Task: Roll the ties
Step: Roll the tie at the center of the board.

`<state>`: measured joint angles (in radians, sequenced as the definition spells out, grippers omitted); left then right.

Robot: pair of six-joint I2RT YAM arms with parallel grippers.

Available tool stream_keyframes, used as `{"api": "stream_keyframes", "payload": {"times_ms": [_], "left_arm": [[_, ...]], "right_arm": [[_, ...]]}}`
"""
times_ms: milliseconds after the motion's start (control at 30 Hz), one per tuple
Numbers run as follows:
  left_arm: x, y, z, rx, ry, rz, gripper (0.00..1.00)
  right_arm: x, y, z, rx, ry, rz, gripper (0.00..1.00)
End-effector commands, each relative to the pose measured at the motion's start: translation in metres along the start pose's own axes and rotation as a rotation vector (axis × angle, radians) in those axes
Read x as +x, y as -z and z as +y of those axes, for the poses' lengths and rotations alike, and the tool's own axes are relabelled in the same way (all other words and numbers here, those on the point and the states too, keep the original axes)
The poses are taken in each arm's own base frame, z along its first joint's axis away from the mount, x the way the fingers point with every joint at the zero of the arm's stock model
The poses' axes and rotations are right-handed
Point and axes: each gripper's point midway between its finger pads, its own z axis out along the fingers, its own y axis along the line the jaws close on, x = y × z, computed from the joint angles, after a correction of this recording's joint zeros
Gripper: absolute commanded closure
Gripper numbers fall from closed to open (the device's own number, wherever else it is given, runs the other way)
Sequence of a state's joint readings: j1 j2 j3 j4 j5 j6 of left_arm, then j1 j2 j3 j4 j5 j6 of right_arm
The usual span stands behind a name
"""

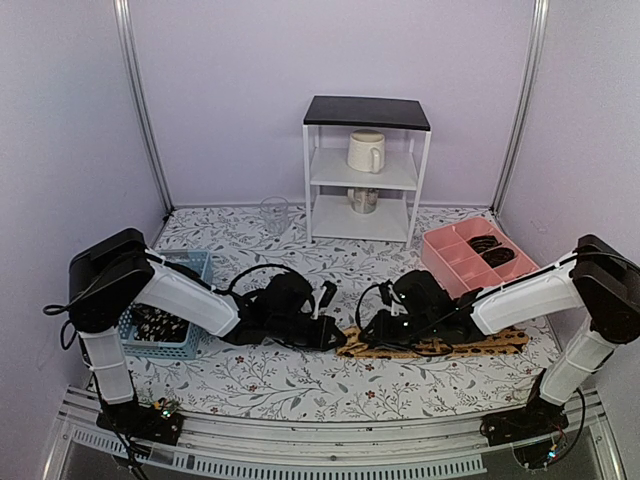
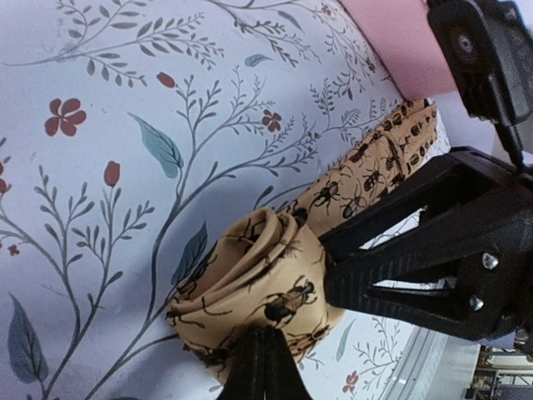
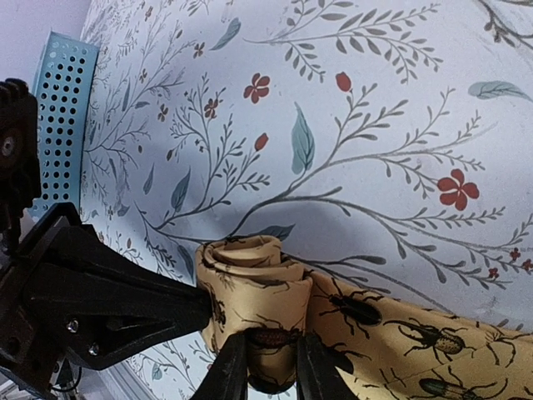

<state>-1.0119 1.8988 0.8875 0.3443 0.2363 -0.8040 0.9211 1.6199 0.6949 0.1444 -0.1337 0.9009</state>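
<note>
The tie [image 1: 470,345] lay along the near right of the surface [image 1: 300,385], its left end rolled up. The left tool [image 2: 266,342] was shut, tips poked into the roll; the right tool [image 3: 265,354] pinched the roll between narrowly parted fingers

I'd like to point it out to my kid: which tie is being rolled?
Look at the flowered table, near its front edge in the middle. The tie lying flat there is tan with dark beetles, one end curled up; the rolls in the pink tray are dark.
</note>
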Motion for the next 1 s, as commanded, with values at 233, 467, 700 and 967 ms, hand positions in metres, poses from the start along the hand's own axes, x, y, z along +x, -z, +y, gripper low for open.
{"api": "stream_keyframes", "payload": {"times_ms": [233, 467, 700, 967], "left_arm": [[-0.008, 0.034, 0.028, -0.118, 0.024, -0.080, 0.97], [0.007, 0.047, 0.050, -0.130, 0.062, -0.084, 0.97], [0.011, 0.048, 0.061, -0.129, 0.054, -0.080, 1.00], [0.010, 0.033, 0.053, -0.055, 0.038, -0.068, 1.00]], "right_arm": [[0.012, -0.016, 0.001, -0.076, -0.053, 0.069, 0.79], [0.015, -0.029, 0.014, -0.156, -0.115, 0.108, 0.79], [0.012, -0.033, 0.023, -0.186, -0.130, 0.111, 0.79], [0.007, -0.030, 0.020, -0.163, -0.125, 0.087, 0.79]]}}
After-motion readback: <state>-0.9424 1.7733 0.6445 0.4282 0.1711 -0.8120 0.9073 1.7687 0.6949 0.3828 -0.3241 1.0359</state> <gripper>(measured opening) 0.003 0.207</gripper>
